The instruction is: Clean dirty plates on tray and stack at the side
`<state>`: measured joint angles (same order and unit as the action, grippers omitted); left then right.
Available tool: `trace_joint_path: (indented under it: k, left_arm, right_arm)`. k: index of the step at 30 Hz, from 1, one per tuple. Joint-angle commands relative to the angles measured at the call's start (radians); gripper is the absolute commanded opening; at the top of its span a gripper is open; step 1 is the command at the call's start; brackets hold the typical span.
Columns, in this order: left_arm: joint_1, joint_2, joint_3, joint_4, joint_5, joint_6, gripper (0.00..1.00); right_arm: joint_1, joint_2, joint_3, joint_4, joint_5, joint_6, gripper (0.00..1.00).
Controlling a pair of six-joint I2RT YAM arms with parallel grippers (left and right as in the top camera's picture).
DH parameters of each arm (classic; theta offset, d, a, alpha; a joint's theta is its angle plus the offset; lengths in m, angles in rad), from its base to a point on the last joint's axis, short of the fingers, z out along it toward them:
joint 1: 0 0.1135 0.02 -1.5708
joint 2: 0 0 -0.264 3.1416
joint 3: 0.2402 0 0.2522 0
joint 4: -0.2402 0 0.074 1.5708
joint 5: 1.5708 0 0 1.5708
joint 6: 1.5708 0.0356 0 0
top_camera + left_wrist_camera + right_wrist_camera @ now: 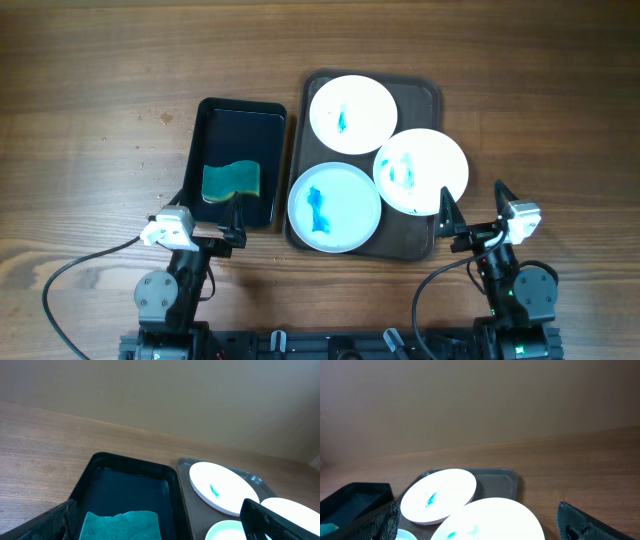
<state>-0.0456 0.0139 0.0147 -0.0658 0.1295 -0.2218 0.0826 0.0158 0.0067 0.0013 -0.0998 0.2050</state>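
**Overhead.** Shows a dark grey rectangular tray [425, 95] on a brown wooden table [100, 80]. Carries three white round plates close together, all smeared with blue: far plate [352, 113], right plate [421, 171], near plate [335, 207]. Just left of the tray, a black rectangular basin [240, 104] with a teal wavy sponge [231, 181] lying flat inside. Left gripper [200, 228] at the near end of the basin, right gripper [474, 212] at the near right corner of the tray, beside the right plate. Both spread wide and holding nothing.

**Left wrist.** Looks over the basin [125, 460] with the sponge [122, 525] just ahead, low in view, between the parted fingers. Far plate [222, 487] off to the right on the tray. Glossy basin floor; cannot tell whether wet.

**Right wrist.** Looks along the tray [500, 480] with the right plate [490, 520] nearest, between the parted fingers, and the far plate [437, 495] beyond. No contact with either.

**Judgement.** Very likely the opening step: every plate dirty and on the tray, nothing stacked at the side, sponge untouched. Next calls for lowering the left gripper onto the sponge and closing across its narrow width. Also calls for the right gripper to take a plate by its rim, most easily the right plate, and steady it for wiping.
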Motion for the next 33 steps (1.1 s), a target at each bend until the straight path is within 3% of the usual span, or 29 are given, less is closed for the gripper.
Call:
trace_joint_path:
  k: [1, 26, 33]
  left_arm:
    - [0.007, -0.007, -0.009, 0.004, 0.016, 0.009, 1.00]
    - [0.006, -0.007, -0.009, 0.005, 0.016, 0.009, 1.00]
    - [0.006, -0.007, -0.005, 0.088, 0.085, 0.001, 1.00]
  right_arm:
    - [0.003, -0.002, -0.002, 0.005, 0.011, 0.006, 1.00]
    - [0.003, -0.002, -0.002, 0.010, 0.012, 0.008, 1.00]
    - [0.003, 0.002, 0.058, 0.034, -0.164, 0.004, 1.00]
